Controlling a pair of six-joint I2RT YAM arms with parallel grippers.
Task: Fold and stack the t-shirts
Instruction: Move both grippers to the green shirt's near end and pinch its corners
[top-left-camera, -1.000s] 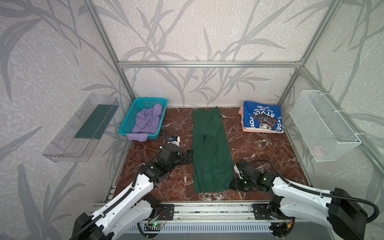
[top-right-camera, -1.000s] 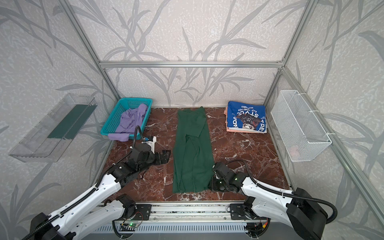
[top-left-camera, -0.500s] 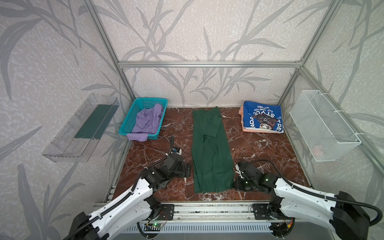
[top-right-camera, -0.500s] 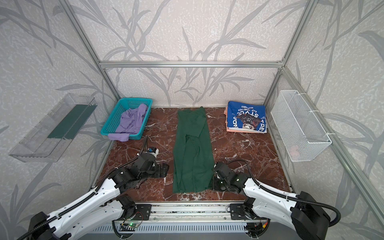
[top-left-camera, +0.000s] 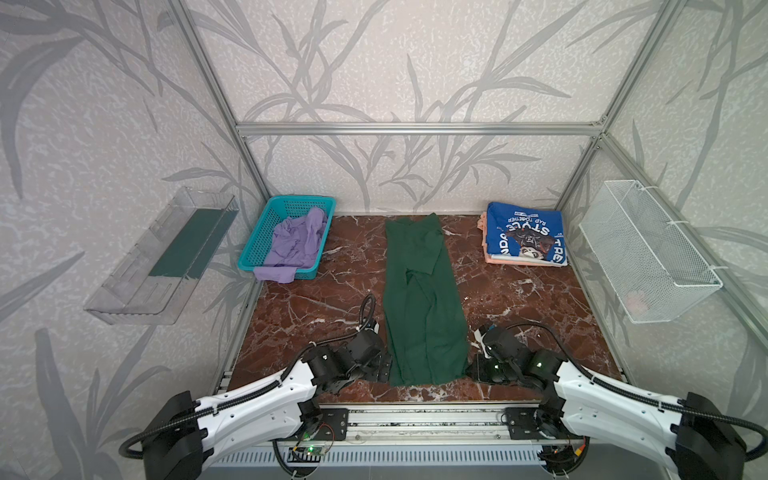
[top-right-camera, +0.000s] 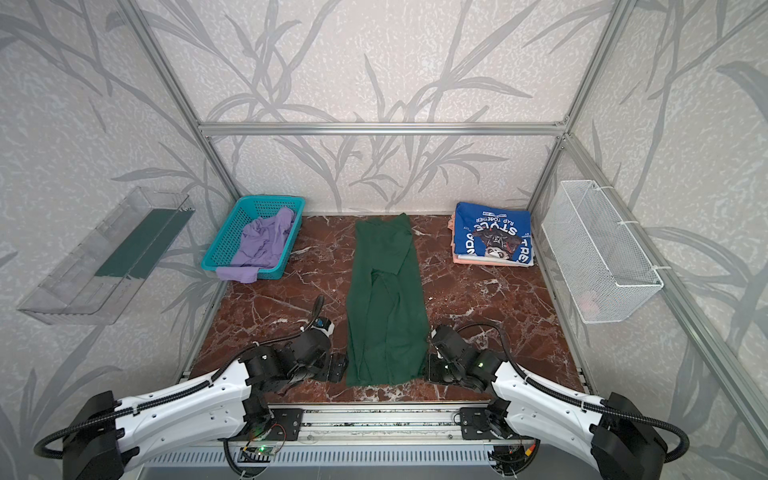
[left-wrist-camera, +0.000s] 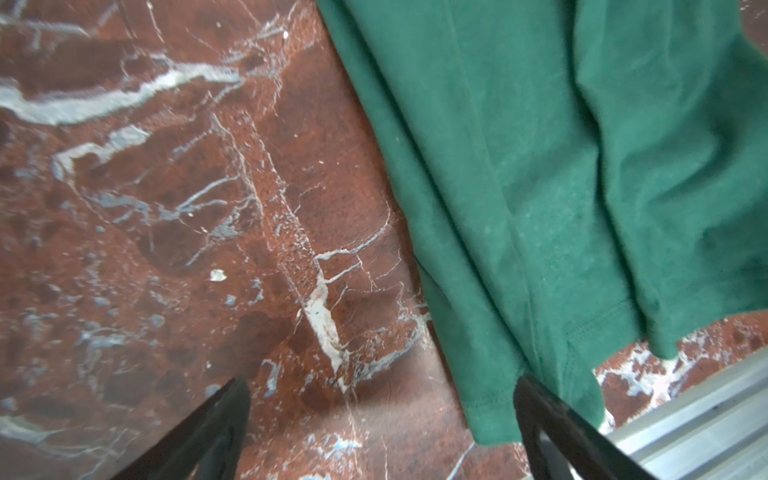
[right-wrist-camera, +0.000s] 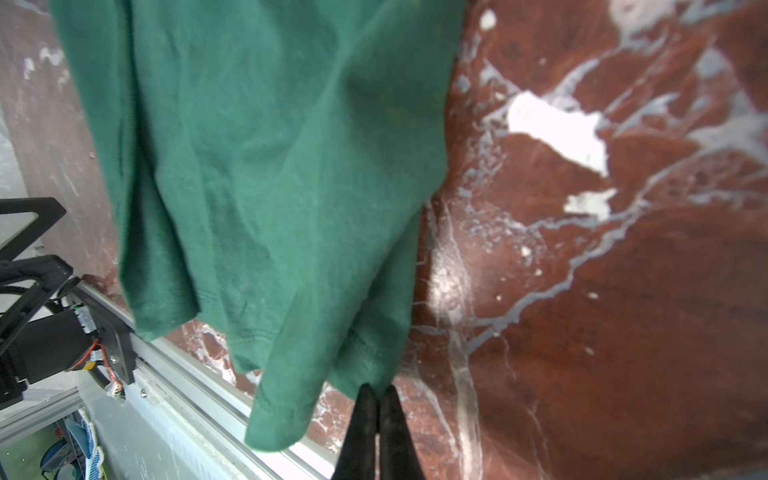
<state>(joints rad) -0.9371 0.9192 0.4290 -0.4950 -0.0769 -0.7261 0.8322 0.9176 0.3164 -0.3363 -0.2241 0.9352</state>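
Right wrist view: the right claw (right-wrist-camera: 376, 392) has just closed, apparently pinching the green t-shirt (right-wrist-camera: 270, 166) by the hem corner at its tips. The left claw (left-wrist-camera: 382, 382), wide open, has arrived beside the other corner; the fold awaits its grip.

Dark green t-shirt (top-left-camera: 419, 299): plain, folded lengthwise into a long narrow strip, lying flat to the right of the turquoise basket (top-left-camera: 259, 237), apart from it. Far end is level with the basket's back rim; near hem reaches well past its front. Loose overlapping folds run down the middle.

Lavender t-shirt (top-left-camera: 297, 243): unfolded, crumpled inside the basket, one end spilling over its front rim.

Royal blue t-shirt (top-left-camera: 525, 239): folded square, white lettering and graphic face up, far right of the basket, beyond the green strip.

Peach t-shirt (top-left-camera: 498, 260): folded, directly under the blue one, only its edges showing.
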